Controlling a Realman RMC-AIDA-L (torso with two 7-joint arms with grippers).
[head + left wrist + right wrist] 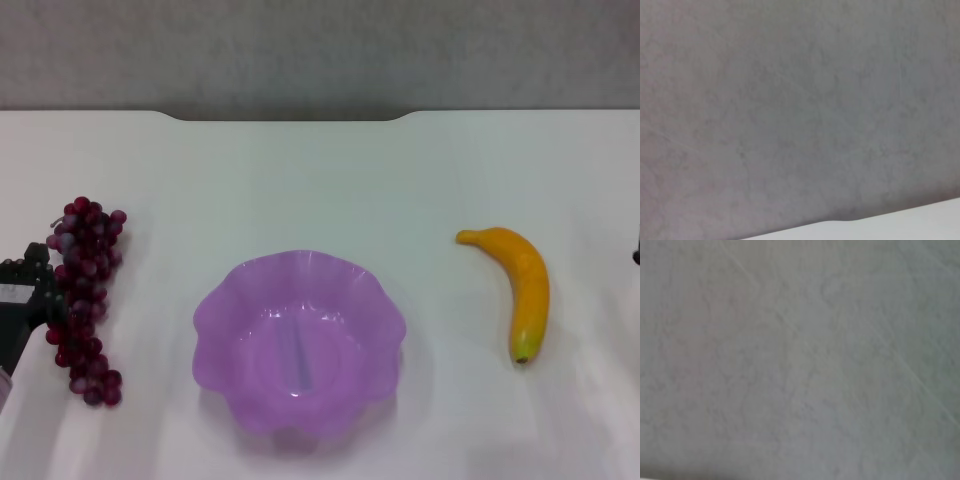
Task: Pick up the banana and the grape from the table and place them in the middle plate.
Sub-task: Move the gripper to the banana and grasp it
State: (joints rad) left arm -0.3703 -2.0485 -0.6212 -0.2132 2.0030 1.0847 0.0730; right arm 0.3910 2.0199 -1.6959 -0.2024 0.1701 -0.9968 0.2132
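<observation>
The grape (85, 290), a long dark red-purple bunch, lies on the white table (300, 180) at the left. My left gripper (28, 300) shows as a dark shape at the left edge, right beside the bunch's middle. The purple scalloped middle plate (220, 320) stands in the centre and holds nothing. The banana (522, 285), yellow-orange with a dark tip towards me, lies to the right of the plate. A dark sliver at the right edge is my right gripper (636, 255), level with the banana's far end and apart from it.
The table's far edge has a notch (290, 116) with a grey wall behind it. The left wrist view shows that grey wall and a strip of the table edge (900, 225). The right wrist view shows only grey wall.
</observation>
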